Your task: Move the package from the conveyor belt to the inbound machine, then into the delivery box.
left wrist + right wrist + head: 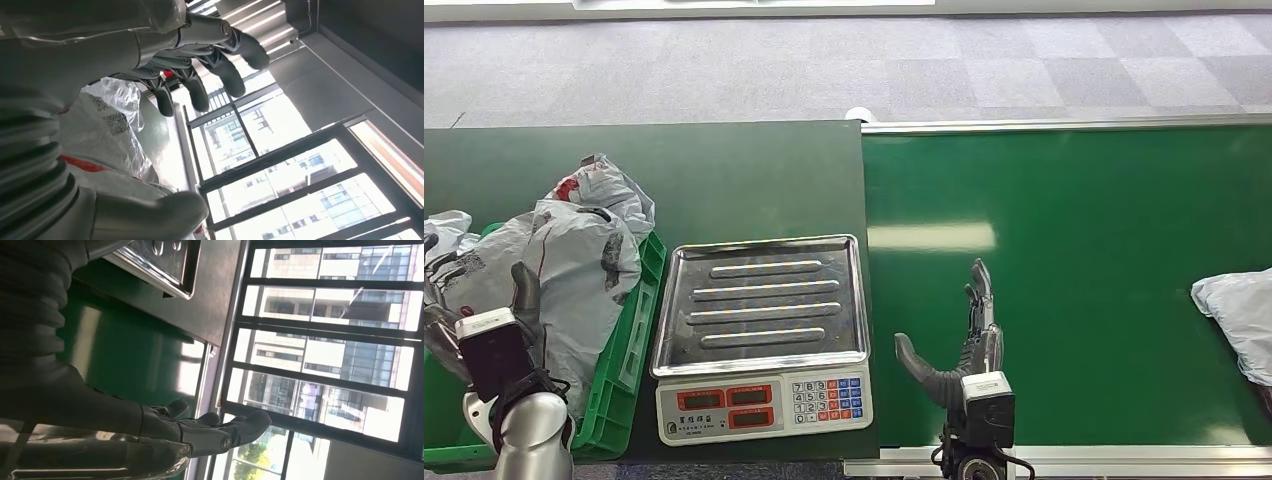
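Hovering over conveyor belt (1064, 300): right hand (964, 345) spread, empty; left hand (484, 330) spread by package (574, 260)

The left hand (165, 60) was seen with fingers (227, 75) spread, empty, above grey packages (115, 135); windows (290, 170) were seen beyond.

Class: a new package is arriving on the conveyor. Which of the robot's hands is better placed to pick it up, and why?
The right hand: it hovers open over the conveyor belt, nearer the package. The left hand is over the green box.
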